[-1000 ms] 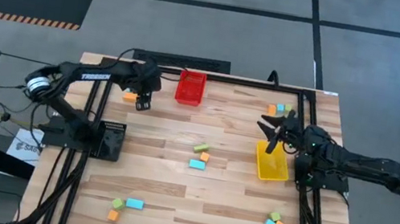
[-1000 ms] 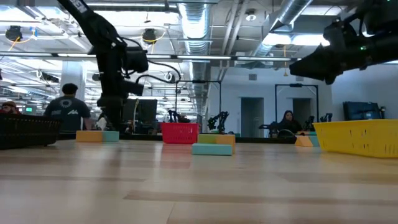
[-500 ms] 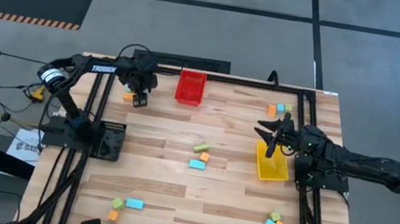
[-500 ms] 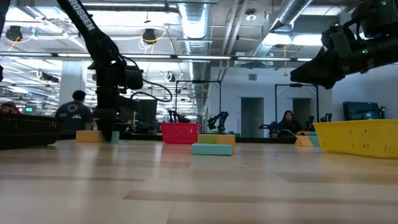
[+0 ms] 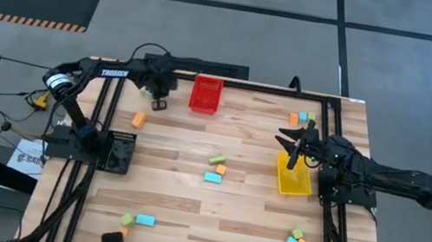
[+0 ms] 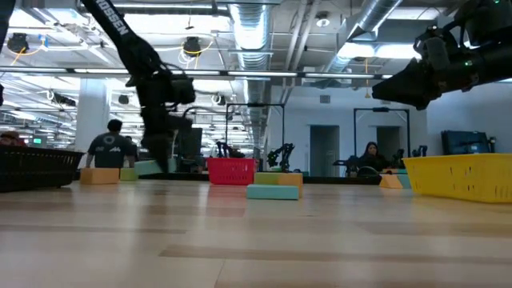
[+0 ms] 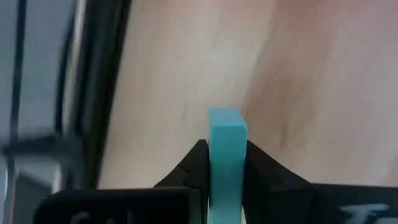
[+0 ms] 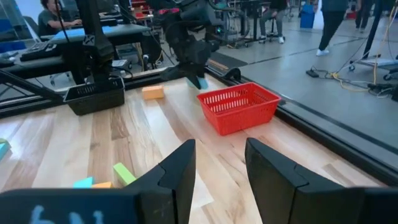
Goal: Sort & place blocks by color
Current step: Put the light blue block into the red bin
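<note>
Blocks are scattered over the desk: an orange one [image 5: 138, 119] near the left edge, left hand [image 5: 157, 99] clamped on a light-blue block [image 7: 226, 162], beside the red bin [image 5: 206, 94]. Right hand [image 5: 294, 143] hangs parted over the yellow bin [image 5: 294, 176].

The wooden table [image 5: 177, 194] carries scattered blocks [image 5: 215, 168], red bin [image 5: 205, 95], yellow bin [image 5: 293, 176] and black bin [image 5: 114, 151].
</note>
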Action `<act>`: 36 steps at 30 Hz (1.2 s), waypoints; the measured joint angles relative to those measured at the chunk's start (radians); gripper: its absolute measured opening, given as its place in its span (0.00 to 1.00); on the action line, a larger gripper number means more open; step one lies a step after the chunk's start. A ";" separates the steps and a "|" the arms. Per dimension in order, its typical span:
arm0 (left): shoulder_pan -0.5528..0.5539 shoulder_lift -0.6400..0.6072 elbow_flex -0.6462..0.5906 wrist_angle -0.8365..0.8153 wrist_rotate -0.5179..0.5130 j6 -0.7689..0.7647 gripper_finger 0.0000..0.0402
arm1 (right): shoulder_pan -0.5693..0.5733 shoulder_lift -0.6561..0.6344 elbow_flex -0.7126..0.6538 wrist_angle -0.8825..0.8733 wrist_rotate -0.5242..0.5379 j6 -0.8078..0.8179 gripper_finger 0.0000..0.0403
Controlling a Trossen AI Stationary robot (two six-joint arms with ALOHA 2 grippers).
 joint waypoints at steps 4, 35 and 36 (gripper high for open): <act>-0.045 -0.060 0.052 0.034 0.128 -0.009 0.07 | 0.000 0.000 0.000 -0.002 0.000 0.000 0.40; -0.147 0.111 0.226 0.417 0.261 -0.922 0.52 | 0.000 0.000 0.000 0.033 0.000 0.019 0.38; -0.147 0.110 0.251 0.387 0.273 -0.901 0.55 | 0.000 0.000 0.000 0.033 0.000 0.019 0.38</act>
